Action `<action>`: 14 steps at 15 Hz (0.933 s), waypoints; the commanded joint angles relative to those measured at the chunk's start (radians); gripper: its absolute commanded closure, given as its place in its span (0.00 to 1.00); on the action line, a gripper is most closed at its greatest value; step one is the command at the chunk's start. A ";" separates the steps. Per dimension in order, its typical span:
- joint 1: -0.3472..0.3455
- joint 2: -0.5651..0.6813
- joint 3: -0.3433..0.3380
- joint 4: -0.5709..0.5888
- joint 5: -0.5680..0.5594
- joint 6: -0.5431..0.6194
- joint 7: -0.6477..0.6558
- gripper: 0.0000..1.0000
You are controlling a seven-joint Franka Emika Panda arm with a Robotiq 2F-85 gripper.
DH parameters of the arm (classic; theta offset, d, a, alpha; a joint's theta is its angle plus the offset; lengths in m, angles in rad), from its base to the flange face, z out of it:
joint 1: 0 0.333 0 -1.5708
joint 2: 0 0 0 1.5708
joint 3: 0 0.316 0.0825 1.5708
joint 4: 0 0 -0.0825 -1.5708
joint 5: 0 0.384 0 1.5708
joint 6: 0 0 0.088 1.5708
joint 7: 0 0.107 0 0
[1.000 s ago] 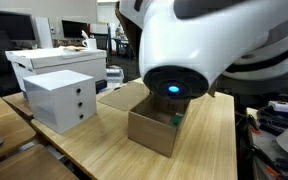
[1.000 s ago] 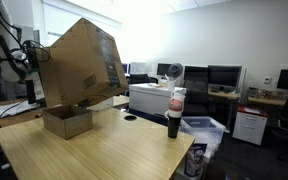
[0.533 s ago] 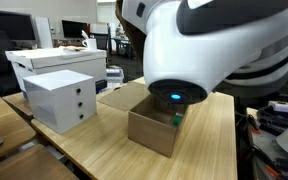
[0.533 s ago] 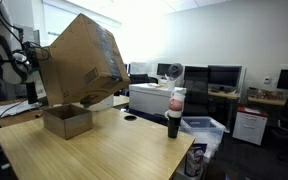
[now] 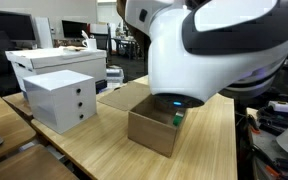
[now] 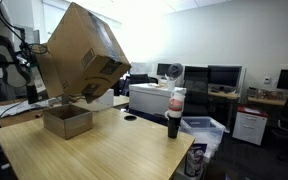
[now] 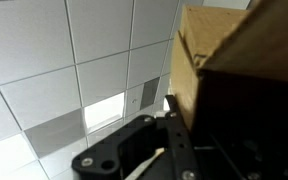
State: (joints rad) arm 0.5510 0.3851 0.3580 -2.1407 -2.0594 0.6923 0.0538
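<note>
Far left in an exterior view, the big cardboard carton (image 6: 82,52) hangs tilted, high over the bench (image 6: 114,150). Its low corner is above the small open box (image 6: 67,121), and further right a dark cup (image 6: 173,126) stands well apart.

I'd judge that carton empty and light but bulky, with stiff walls and floppy flaps. A wall edge near a corner looks the place to pinch, and it may swing in a thin grip.

Only the wrist view shows the hold: the pincer (image 7: 172,108) closed on the carton's edge, ceiling tiles (image 7: 64,60) behind.

In an exterior view the arm's white housing (image 5: 224,45) hides most of the carton. Yet that view alone gives the white drawer unit (image 5: 60,98) and a green item (image 5: 178,118) inside the small open box.
</note>
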 commanded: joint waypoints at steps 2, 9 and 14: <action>0.038 -0.044 -0.037 -0.062 -0.122 -0.044 -0.162 0.94; 0.059 -0.057 -0.038 -0.062 -0.117 -0.032 -0.245 0.94; 0.069 -0.070 -0.078 -0.138 -0.188 -0.044 -0.317 0.94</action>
State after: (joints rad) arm 0.6012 0.3764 0.3245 -2.1727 -2.1597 0.6722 -0.1349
